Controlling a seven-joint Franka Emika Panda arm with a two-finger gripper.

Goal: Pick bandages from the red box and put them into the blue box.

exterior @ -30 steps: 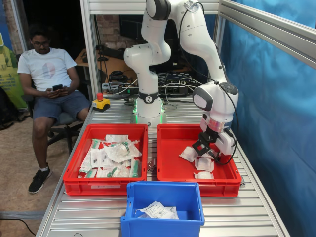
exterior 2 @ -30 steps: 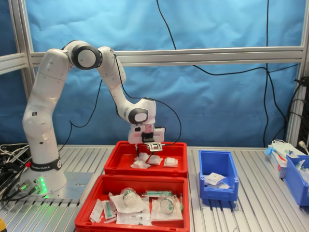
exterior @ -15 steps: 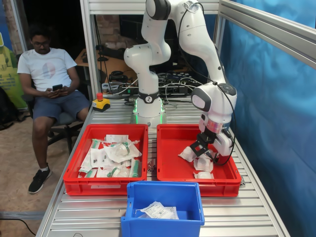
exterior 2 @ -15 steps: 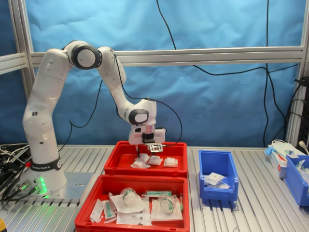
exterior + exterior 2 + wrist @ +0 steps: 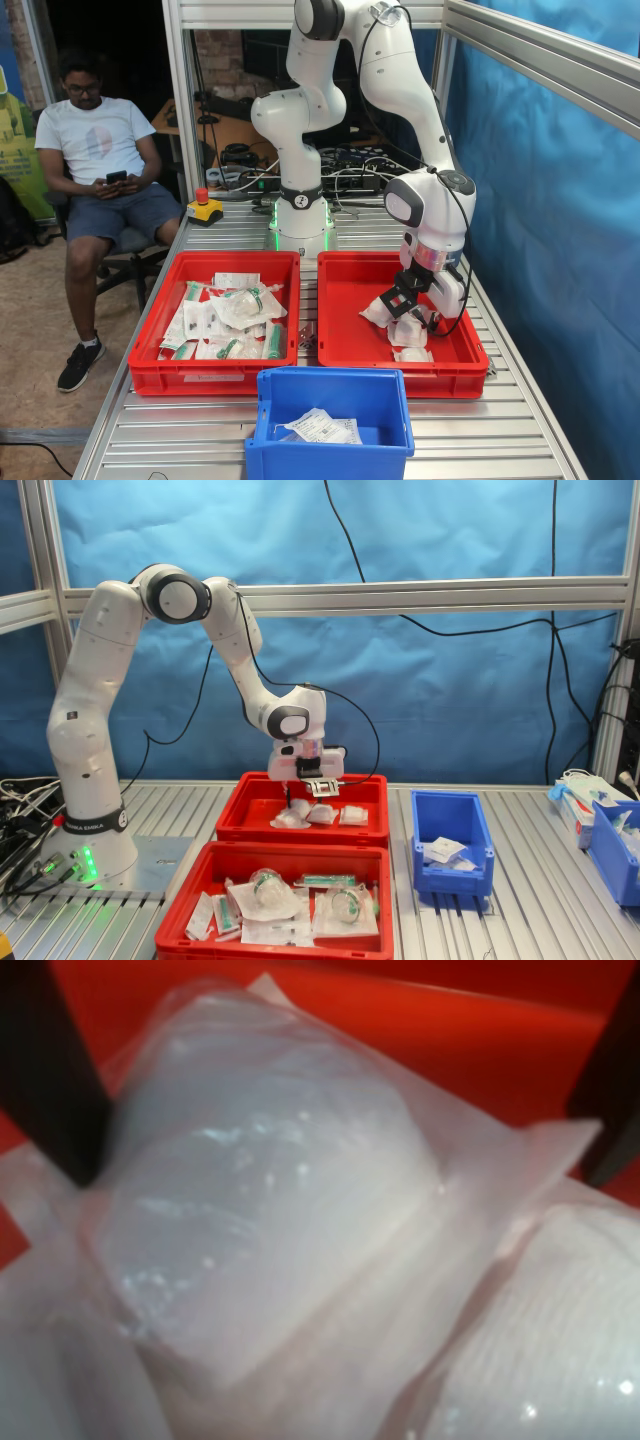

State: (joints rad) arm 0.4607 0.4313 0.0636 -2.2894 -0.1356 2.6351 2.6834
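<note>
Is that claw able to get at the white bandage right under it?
Probably yes: the claw hangs open just above the bandage, a finger on either side, with nothing over it in the red box.

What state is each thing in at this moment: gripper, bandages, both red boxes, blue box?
Gripper: open, fingers either side of a bandage, not closed on it.
Bandages: four, lying in the red box.
Red box: holds only the bandages.
Other red box: heaped with green-marked packets.
Blue box: one packet inside.
</note>
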